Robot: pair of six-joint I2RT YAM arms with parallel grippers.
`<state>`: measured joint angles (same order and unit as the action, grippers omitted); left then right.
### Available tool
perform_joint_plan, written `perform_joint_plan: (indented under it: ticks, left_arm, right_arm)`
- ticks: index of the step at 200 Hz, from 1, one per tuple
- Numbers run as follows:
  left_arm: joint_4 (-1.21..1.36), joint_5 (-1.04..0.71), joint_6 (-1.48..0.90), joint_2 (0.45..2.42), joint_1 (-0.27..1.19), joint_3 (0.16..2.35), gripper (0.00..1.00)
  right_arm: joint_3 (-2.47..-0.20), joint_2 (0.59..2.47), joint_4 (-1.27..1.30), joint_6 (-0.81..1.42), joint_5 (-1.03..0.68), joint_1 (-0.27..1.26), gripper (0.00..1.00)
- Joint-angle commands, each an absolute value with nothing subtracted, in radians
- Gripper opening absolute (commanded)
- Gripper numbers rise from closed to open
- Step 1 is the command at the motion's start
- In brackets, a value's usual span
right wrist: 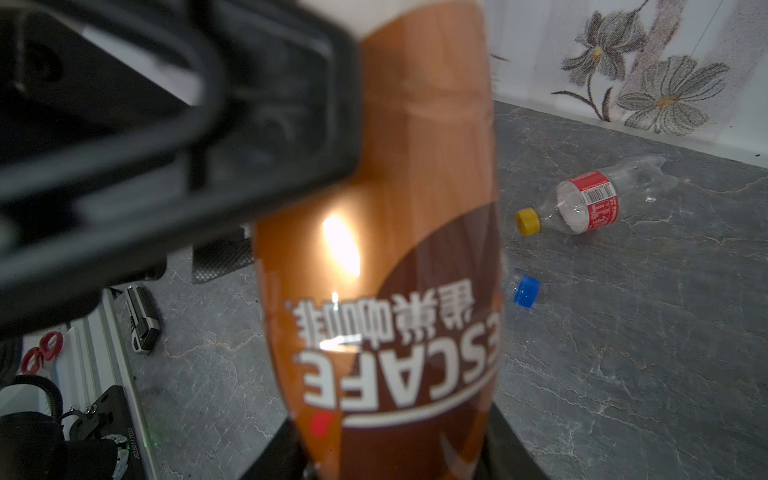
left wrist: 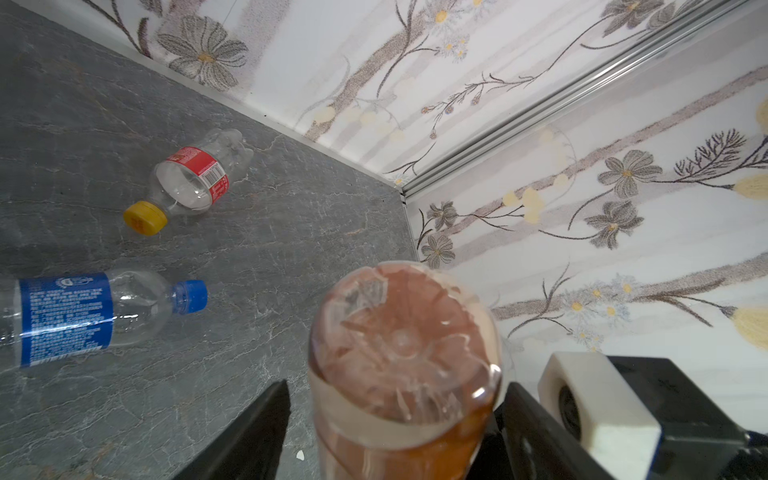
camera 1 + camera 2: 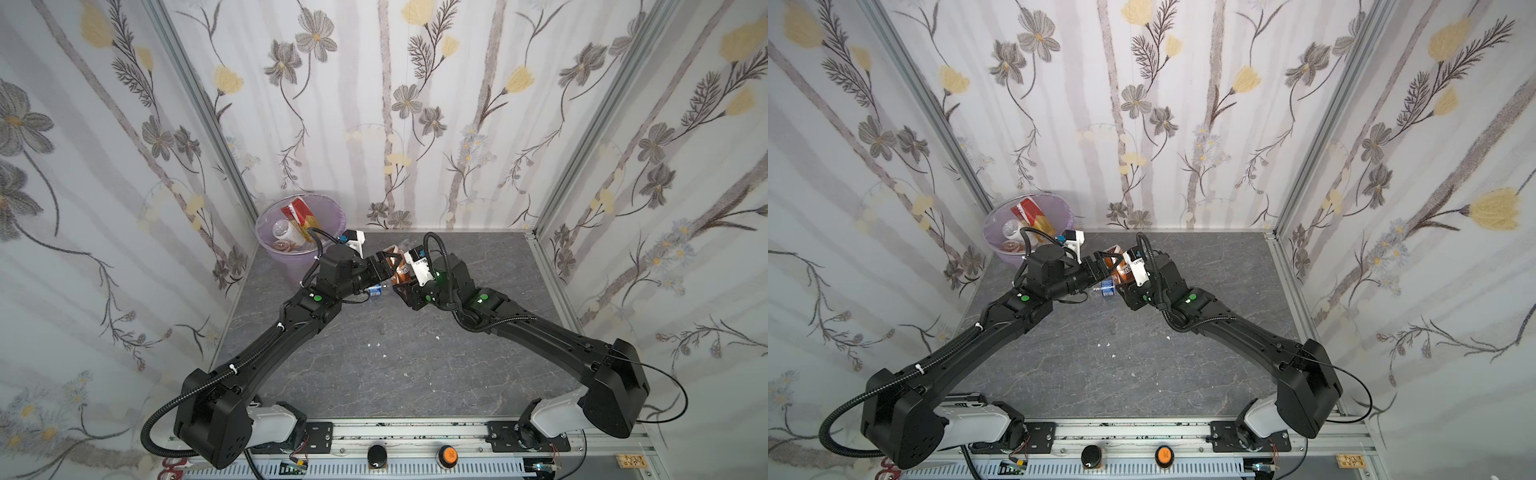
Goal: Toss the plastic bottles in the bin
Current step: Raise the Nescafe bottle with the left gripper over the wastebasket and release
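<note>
A brown coffee-coloured bottle (image 3: 397,268) (image 3: 1118,268) hangs above the middle of the table between both arms. My right gripper (image 3: 400,286) (image 1: 392,424) is shut on its labelled body (image 1: 382,249). My left gripper (image 3: 390,264) (image 2: 397,388) is open around its base end (image 2: 403,353), with a gap showing beside one finger (image 2: 266,419). A blue-labelled bottle (image 3: 376,289) (image 2: 83,316) and a red-labelled, yellow-capped bottle (image 2: 195,178) (image 1: 590,201) lie on the table. The pale purple bin (image 3: 286,264) (image 3: 1011,257) stands in the far left corner and holds some rubbish, among it a red-and-gold packet (image 3: 297,216).
Flowered walls close the table on three sides, with a metal post (image 2: 540,116) in the far right corner. Red-handled scissors (image 1: 41,353) and a small black device (image 1: 143,320) lie at the front rail. A black knob (image 3: 376,455) and an orange button (image 3: 446,455) sit on it.
</note>
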<state>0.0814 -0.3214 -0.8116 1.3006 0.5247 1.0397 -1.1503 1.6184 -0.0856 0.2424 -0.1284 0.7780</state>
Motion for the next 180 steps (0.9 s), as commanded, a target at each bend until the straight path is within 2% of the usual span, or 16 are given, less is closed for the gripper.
perform_joint_plan:
  ticks: [1,18,55,76,83,107,126,180]
  left_arm:
    - [0.155,-0.293,-0.795,1.3,0.524,1.052,0.81]
    - [0.19,-0.314,-0.807,1.317,0.523,1.053,0.78]
    - [0.224,-0.305,-0.814,1.331,0.523,1.042,0.58]
    - [0.223,-0.308,-0.804,1.331,0.523,1.043,0.54]
    - [0.223,-0.308,-0.8,1.331,0.522,1.042,0.52]
    - [0.204,-0.275,-0.747,1.315,0.515,1.046,0.5]
    - [0.154,-0.231,-0.661,1.28,0.466,1.098,0.49]
    - [0.081,-0.036,-0.361,1.202,0.293,1.419,0.48]
  right_arm:
    - [-1.16,1.631,-0.033,0.242,-0.164,0.782,0.46]
    - [-1.167,1.641,-0.032,0.241,-0.168,0.788,0.46]
    - [-1.174,1.646,-0.032,0.24,-0.159,0.788,0.47]
    - [-1.179,1.647,-0.032,0.239,-0.164,0.788,0.49]
    - [-1.18,1.645,-0.034,0.239,-0.164,0.788,0.52]
    - [-1.177,1.624,-0.033,0.242,-0.16,0.78,0.74]
    - [-1.16,1.568,-0.025,0.247,-0.154,0.764,0.99]
    - [-1.042,1.423,0.033,0.287,-0.103,0.683,1.0]
